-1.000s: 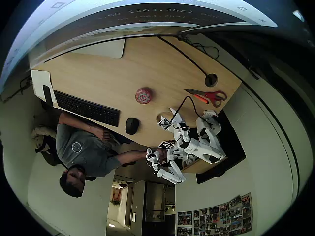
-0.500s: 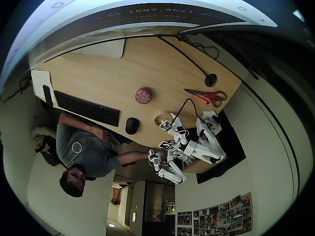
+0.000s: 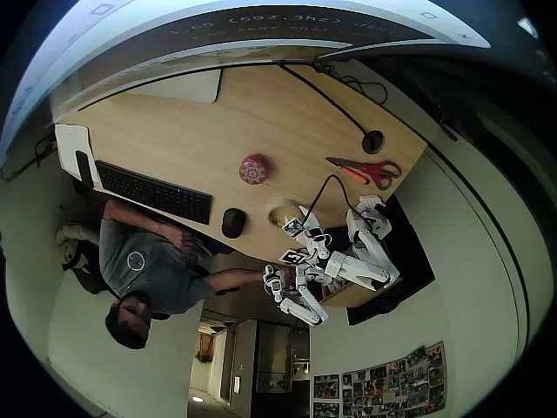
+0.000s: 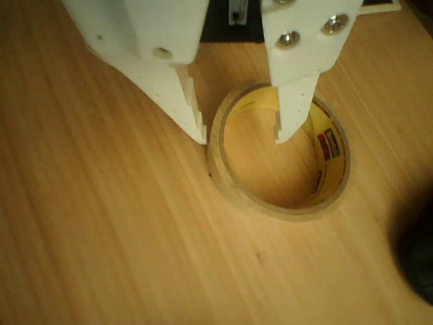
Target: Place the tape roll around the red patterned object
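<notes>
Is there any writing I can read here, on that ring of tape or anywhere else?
Inner wall of the tape roll: a small red and black label, too blurred to read.
Curved screen edge at the top of the overhead view: pale digits, too distorted to read reliably.
Wall pictures: too small.

One tape roll [image 4: 279, 203], one red patterned object [image 3: 253, 169]

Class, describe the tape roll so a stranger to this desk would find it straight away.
Start at the wooden desk in the overhead view and go to the edge beside the white robot arm. The tape roll lies flat there, under the open fingers. Unlike the solid black mouse nearby, it is a pale tan ring with an open centre.
</notes>
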### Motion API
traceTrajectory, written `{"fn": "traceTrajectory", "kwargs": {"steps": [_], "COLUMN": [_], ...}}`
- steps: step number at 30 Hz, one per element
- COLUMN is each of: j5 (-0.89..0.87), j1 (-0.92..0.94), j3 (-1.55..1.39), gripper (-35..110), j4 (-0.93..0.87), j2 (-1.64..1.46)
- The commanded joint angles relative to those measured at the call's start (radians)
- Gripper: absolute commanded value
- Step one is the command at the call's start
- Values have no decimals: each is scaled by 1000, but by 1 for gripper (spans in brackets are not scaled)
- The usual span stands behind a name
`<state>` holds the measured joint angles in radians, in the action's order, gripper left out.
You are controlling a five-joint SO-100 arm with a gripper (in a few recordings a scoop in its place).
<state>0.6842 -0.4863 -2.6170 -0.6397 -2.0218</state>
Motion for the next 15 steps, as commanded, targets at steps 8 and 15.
{"fn": "traceTrajectory", "kwargs": {"steps": [8, 15], "j5": [14, 23], "j1": [-12, -23], "j3": [-8, 3], "gripper": [22, 6], "j4": [26, 46], "j2": [20, 44]}}
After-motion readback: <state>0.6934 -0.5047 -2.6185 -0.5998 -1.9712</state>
